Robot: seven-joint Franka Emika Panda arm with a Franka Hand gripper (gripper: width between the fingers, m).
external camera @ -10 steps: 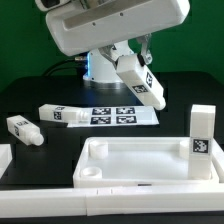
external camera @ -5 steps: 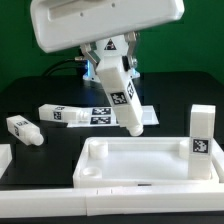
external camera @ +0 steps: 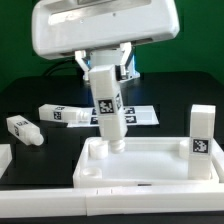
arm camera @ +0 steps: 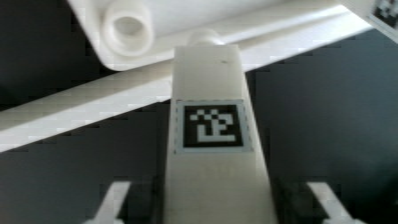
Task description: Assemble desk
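Exterior view: found the arm (external camera: 100, 30) hanging from above over the middle of the black table (external camera: 20, 100), wrist turned down. Noted a held leg (external camera: 109, 108) beneath it, near upright and slightly tilted, lower end at the far rim of the panel (external camera: 150, 180), toward the exterior view's left. Cannot tell whether that end touches.

Located an upright leg (external camera: 201, 140) at the panel's corner on the exterior view's right, a loose leg (external camera: 60, 115) and a second loose leg (external camera: 22, 128) lying on the table, and the marker board (external camera: 140, 116) behind the held leg.

Wrist view: confirmed the gripper (arm camera: 217, 200) clamped on the held leg, fingers (arm camera: 116, 200) flanking it. Saw the leg's tip just beside a round socket (arm camera: 128, 25).

Markings: recorded a tag (arm camera: 212, 127) on the held leg, a black-and-white block pattern in a square frame.
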